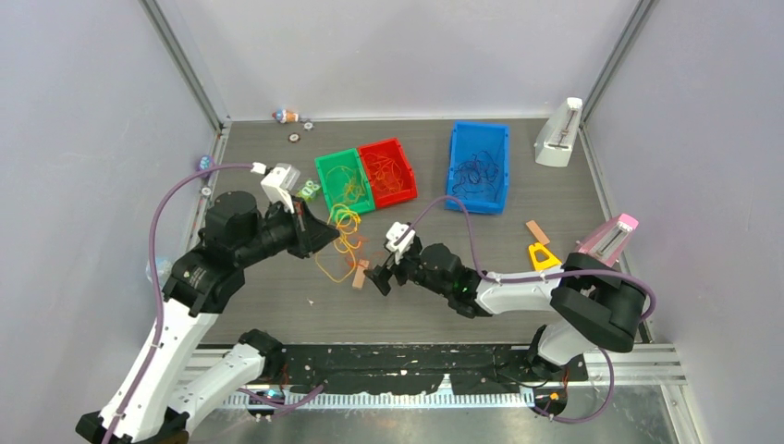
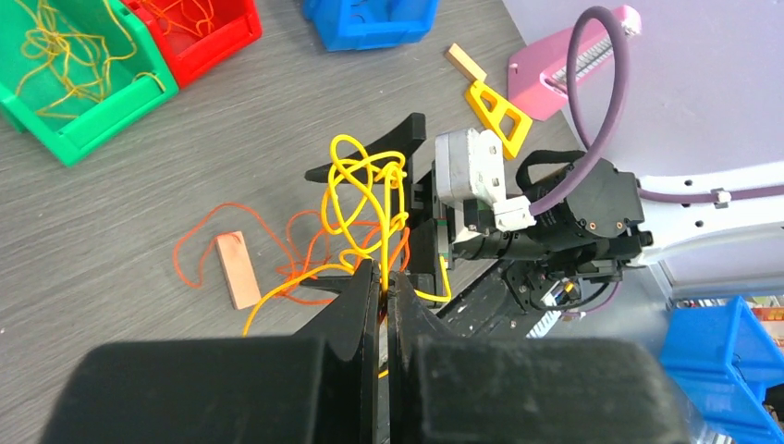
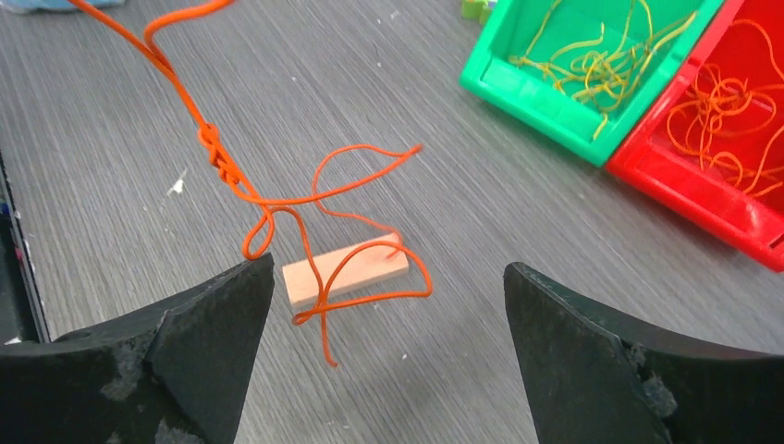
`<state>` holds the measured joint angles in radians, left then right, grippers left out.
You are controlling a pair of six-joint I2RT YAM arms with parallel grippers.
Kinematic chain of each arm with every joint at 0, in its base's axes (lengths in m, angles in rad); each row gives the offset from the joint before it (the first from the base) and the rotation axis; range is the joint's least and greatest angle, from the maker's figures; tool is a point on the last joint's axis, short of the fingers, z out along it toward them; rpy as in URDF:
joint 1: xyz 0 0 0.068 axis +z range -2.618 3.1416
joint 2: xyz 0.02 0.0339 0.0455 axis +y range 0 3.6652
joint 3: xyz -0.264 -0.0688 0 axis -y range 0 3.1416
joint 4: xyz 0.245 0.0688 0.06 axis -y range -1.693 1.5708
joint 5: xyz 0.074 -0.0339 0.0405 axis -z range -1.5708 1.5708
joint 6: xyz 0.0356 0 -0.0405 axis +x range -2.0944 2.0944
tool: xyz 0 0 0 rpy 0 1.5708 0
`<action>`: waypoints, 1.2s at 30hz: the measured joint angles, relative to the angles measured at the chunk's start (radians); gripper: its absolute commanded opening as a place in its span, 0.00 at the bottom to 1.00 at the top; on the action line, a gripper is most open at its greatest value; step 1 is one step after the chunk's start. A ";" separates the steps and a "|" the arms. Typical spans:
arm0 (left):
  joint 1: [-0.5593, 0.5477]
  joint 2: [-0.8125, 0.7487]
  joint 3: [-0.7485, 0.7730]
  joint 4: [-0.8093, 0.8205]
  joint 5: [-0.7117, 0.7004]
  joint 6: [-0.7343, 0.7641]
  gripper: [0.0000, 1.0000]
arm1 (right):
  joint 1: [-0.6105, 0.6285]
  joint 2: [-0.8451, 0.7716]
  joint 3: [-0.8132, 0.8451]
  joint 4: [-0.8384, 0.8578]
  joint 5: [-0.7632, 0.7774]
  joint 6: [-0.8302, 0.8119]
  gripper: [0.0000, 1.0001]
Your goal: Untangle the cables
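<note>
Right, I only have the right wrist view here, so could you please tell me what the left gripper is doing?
Observer: The left gripper is shut on the yellow cable, whose loops bunch just past its tips.
Operator: Is my orange cable mixed in with that?
Observer: Yes, the orange cable runs from by the tan block into those yellow loops.
Operator: Are any dark cables around?
Observer: A blue bin, right of the red bin, holds dark cables.

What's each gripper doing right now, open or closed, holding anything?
Left gripper: shut on the yellow cable.
Right gripper: open, holding nothing.
</note>
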<state>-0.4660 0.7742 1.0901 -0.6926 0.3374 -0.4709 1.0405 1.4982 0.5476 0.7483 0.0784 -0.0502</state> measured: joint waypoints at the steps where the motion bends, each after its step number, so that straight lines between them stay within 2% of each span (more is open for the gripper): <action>1: 0.000 0.000 0.008 -0.008 0.008 0.002 0.00 | 0.002 0.000 0.005 0.006 -0.004 -0.002 1.00; 7: 0.000 0.006 0.031 -0.034 0.061 -0.001 0.00 | 0.023 0.047 0.090 0.035 -0.029 -0.013 1.00; 8: 0.000 0.008 0.035 -0.035 0.070 -0.003 0.00 | 0.025 0.065 0.108 0.045 -0.034 -0.013 0.95; 9: 0.000 0.010 0.039 -0.035 0.077 -0.006 0.00 | 0.026 0.080 0.123 0.051 -0.036 -0.012 0.88; 10: 0.000 0.009 0.044 -0.035 0.089 -0.014 0.00 | 0.027 0.102 0.143 0.057 -0.040 -0.012 0.66; 11: 0.000 0.009 0.048 -0.035 0.097 -0.019 0.00 | 0.029 0.126 0.163 0.063 -0.041 -0.011 0.54; 12: 0.000 0.009 0.053 -0.034 0.108 -0.023 0.00 | 0.031 0.152 0.184 0.068 -0.044 -0.012 0.32; 14: 0.000 0.008 0.056 -0.029 0.124 -0.031 0.00 | 0.031 0.189 0.211 0.069 -0.043 -0.005 0.10; 16: 0.000 0.006 0.056 -0.028 0.130 -0.042 0.00 | 0.031 0.203 0.217 0.067 -0.030 0.017 0.06; 20: 0.000 0.004 0.056 -0.031 0.079 -0.045 0.00 | 0.031 0.180 0.198 0.065 0.037 0.039 0.05; 22: 0.000 0.003 0.051 -0.030 0.033 -0.043 0.00 | 0.025 0.135 0.170 0.047 0.080 0.055 0.05; 25: 0.000 0.000 0.021 -0.030 -0.034 -0.040 0.06 | 0.014 0.034 0.119 0.010 0.137 0.082 0.05; 28: 0.000 -0.005 -0.029 -0.019 -0.096 -0.038 0.30 | 0.004 -0.072 0.072 -0.029 0.180 0.107 0.05; 30: 0.000 -0.006 -0.064 -0.007 -0.130 -0.034 0.59 | -0.003 -0.140 0.049 -0.064 0.208 0.121 0.05; 31: 0.000 -0.006 -0.086 0.000 -0.147 -0.027 0.69 | -0.009 -0.177 0.043 -0.099 0.225 0.132 0.05; 33: 0.000 -0.006 -0.116 0.007 -0.169 -0.019 0.79 | -0.023 -0.230 0.042 -0.154 0.242 0.146 0.05; 36: 0.000 -0.006 -0.168 0.036 -0.193 -0.015 0.85 | -0.058 -0.307 0.049 -0.276 0.249 0.177 0.05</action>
<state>-0.4660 0.7681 0.9222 -0.6567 0.1448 -0.4858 0.9825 1.1912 0.5964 0.4721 0.3279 0.1268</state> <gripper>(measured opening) 0.796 0.057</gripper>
